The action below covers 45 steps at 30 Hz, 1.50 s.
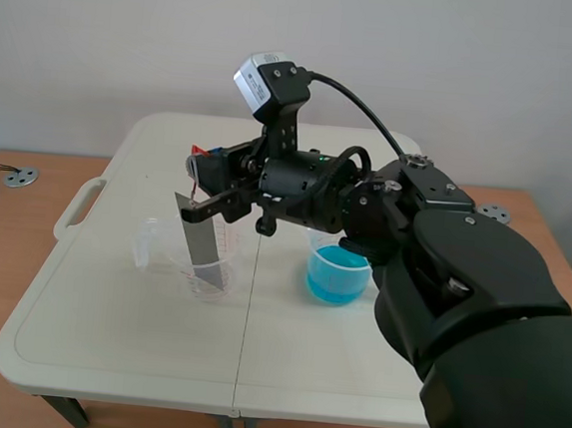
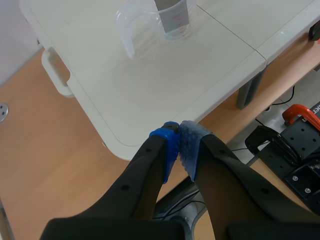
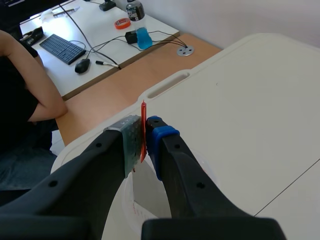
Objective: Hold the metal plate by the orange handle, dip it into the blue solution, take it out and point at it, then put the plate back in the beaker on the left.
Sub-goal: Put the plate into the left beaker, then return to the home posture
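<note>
The right arm reaches across from the right, and my right gripper (image 1: 202,175) is shut on the orange handle (image 1: 200,152) of the metal plate (image 1: 202,239). The plate hangs tilted, its lower end inside the clear beaker (image 1: 201,267) on the left. In the right wrist view the thin orange handle (image 3: 143,125) is pinched between the pads of that gripper (image 3: 144,139). The beaker of blue solution (image 1: 338,275) stands to the right, under the arm. My left gripper (image 2: 178,134) is shut on nothing, above table height past the table's near corner, with the clear beaker (image 2: 150,22) and the plate (image 2: 172,9) far ahead.
The white folding table (image 1: 135,341) has a carry handle (image 1: 74,211) on its left edge. A person's arm (image 3: 37,85) rests by a desk with a keyboard (image 3: 62,47) beyond the table. An orange clamp (image 2: 300,114) sits on a black mount near the left gripper.
</note>
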{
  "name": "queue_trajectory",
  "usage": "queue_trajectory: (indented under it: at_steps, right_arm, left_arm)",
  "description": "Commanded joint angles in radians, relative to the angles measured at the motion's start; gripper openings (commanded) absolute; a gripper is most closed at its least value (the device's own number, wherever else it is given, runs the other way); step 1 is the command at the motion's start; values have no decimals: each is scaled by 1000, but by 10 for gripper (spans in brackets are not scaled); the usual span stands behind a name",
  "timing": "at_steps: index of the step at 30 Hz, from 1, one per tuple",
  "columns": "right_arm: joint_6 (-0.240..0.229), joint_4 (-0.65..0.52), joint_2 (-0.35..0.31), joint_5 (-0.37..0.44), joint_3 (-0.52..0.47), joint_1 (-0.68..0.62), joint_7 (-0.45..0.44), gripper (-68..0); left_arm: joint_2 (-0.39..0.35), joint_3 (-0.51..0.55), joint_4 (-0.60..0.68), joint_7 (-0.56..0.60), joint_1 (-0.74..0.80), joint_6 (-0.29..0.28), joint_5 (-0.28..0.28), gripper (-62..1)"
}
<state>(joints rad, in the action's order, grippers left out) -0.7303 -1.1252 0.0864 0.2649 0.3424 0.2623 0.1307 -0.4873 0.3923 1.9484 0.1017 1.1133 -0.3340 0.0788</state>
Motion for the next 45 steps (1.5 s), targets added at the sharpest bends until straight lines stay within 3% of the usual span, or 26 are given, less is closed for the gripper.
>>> queue_trajectory:
  at_steps: [1, 6, 17, 19, 23, 24, 29, 36, 41, 45]
  right_arm:
    - [-15, -7, 6, -5, -1, 20, -7, -662]
    - [-15, -6, 5, -12, -1, 21, -7, -646]
    - [-15, -6, 5, -11, -5, 23, -58, -409]
    - [-15, -6, 5, -11, -11, 23, -74, -362]
    - [-15, -6, 5, -11, -30, 23, -105, -250]
    - [-15, -6, 5, -11, -35, 23, -113, -239]
    - [-15, -6, 5, -10, -52, 24, -129, -179]
    - [-15, -10, 2, -6, -52, 35, -130, -12]
    - [-15, -21, -19, 11, -54, 33, -119, -11]
    - [-15, -43, -51, 83, -68, 22, -95, -11]
  left_arm:
    - [7, 1, 13, 11, -1, -1, 6, -583]
    - [7, 1, 13, 10, -3, -1, 6, -583]
    - [7, 1, 13, 10, -3, -1, 6, -563]
    - [7, 1, 13, 10, -3, -1, 6, -440]
    - [7, 1, 13, 10, -3, -1, 6, -24]
    - [7, 1, 13, 11, -3, -1, 6, 14]
    - [7, 1, 13, 10, -3, -1, 5, 14]
    - [7, 1, 13, 10, -3, -1, 6, 14]
    - [7, 1, 13, 10, -3, -1, 6, 14]
    - [7, 1, 13, 10, -3, -1, 6, 14]
